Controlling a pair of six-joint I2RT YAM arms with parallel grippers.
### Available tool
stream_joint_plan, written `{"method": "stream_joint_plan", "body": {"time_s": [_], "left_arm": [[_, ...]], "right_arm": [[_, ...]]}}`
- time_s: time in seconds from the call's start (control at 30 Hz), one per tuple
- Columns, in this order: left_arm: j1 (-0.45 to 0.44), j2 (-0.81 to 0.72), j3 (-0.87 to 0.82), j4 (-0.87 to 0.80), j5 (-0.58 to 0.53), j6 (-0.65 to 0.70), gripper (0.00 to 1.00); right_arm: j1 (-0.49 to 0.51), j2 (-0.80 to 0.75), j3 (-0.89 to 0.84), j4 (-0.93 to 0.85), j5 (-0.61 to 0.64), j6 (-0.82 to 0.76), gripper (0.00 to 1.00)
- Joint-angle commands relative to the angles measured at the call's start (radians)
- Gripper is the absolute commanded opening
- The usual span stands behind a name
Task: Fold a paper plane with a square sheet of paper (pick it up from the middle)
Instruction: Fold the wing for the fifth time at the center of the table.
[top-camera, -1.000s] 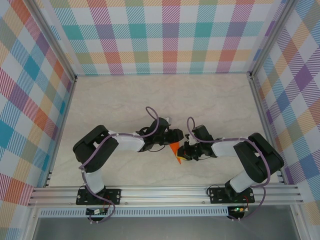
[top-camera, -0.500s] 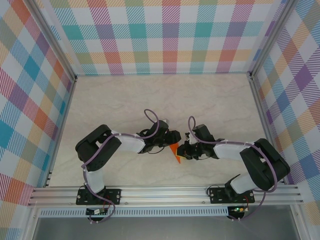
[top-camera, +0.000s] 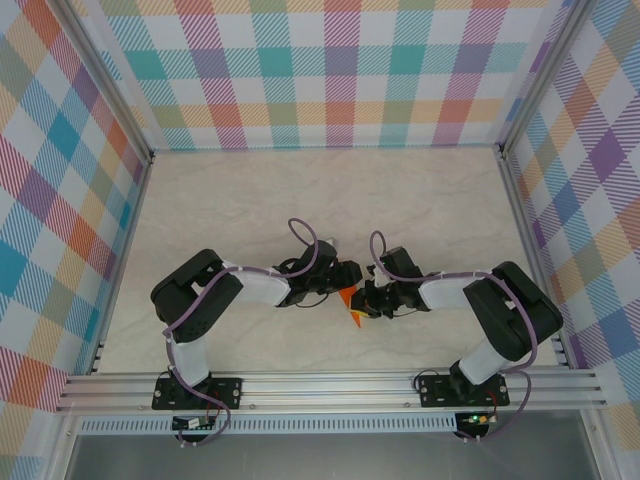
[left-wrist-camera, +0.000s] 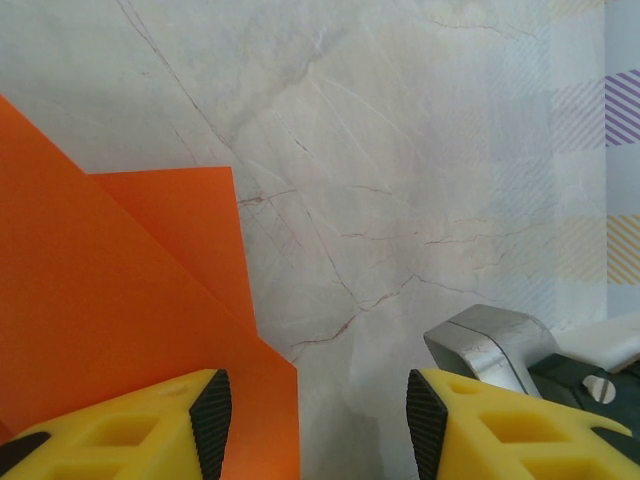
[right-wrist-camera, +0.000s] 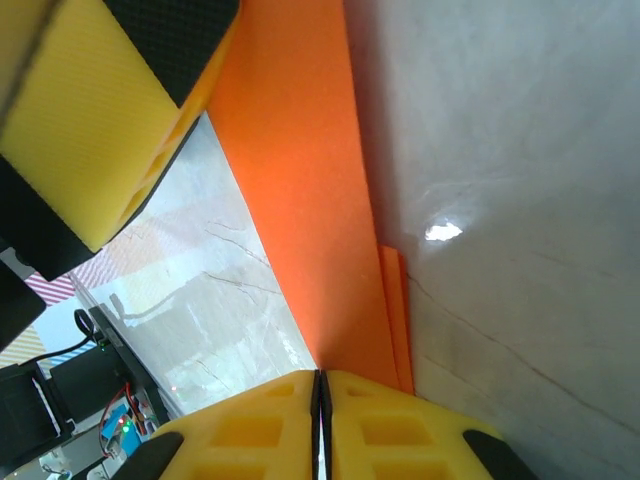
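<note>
Two tools meet at the folded orange sheet of paper (top-camera: 349, 304), which lies at mid-width on the marble tabletop (left-wrist-camera: 400, 150), nearer its front edge. The right tool (right-wrist-camera: 320, 415) has its jaws pressed together, pinching a creased edge of the sheet. The left tool (left-wrist-camera: 318, 425) stands with jaws apart, gripping nothing, one finger over the sheet's layered corner, the other over bare tabletop.

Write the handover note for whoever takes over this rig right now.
Right gripper: shut, pinching an edge of the orange paper.
Left gripper: open by the paper, gripping nothing.
Paper: between the two grippers, near the middle of the table.
Done: first folds are in, with layers overlapping.
Left: it is no finished plane yet and needs more folds.
</note>
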Motion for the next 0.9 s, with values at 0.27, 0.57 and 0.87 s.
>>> {"method": "stream_joint_plan", "body": {"time_s": [0.27, 0.57, 0.87], "left_arm": [[0.077, -0.028, -0.033, -0.015, 0.011, 0.077, 0.53], [0.151, -0.041, -0.037, -0.023, 0.039, 0.143, 0.53], [0.189, -0.035, -0.027, -0.020, 0.061, 0.165, 0.53]], "right_arm": [[0.007, 0.076, -0.068, -0.021, 0.017, -0.040, 0.07], [0.007, 0.073, -0.071, -0.005, 0.002, -0.034, 0.06], [0.006, 0.056, -0.071, -0.009, -0.005, -0.028, 0.06]]}}
